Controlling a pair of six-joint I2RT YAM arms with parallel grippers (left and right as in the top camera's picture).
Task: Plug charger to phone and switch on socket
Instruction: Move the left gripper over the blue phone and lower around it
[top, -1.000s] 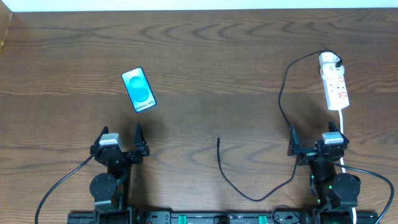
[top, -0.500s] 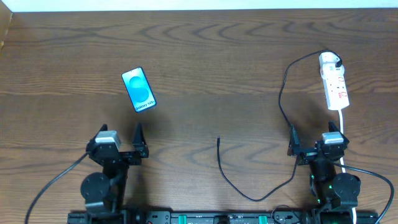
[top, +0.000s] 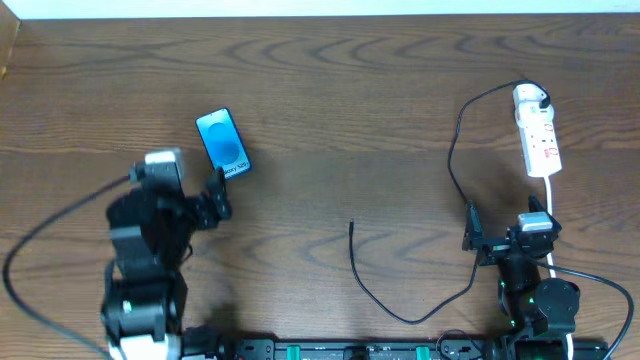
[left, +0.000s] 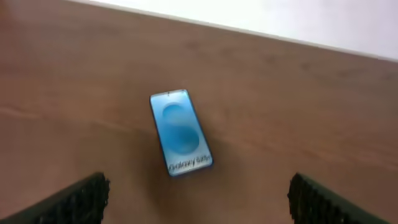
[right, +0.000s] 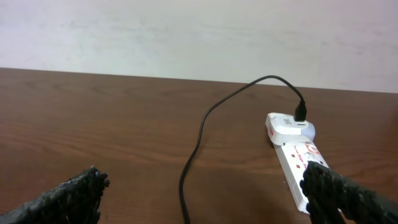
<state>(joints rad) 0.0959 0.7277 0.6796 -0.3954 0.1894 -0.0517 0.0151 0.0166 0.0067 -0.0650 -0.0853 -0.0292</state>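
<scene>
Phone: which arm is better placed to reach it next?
Left, likely. The left pincer is open just short of the phone, which is centred in its wrist view. The right pincer is far off, near the socket.

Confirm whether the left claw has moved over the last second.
Yes. In the overhead view the left claw has swung up the table, away from the near edge, and now sits just short of the phone, which has not shifted.
</scene>
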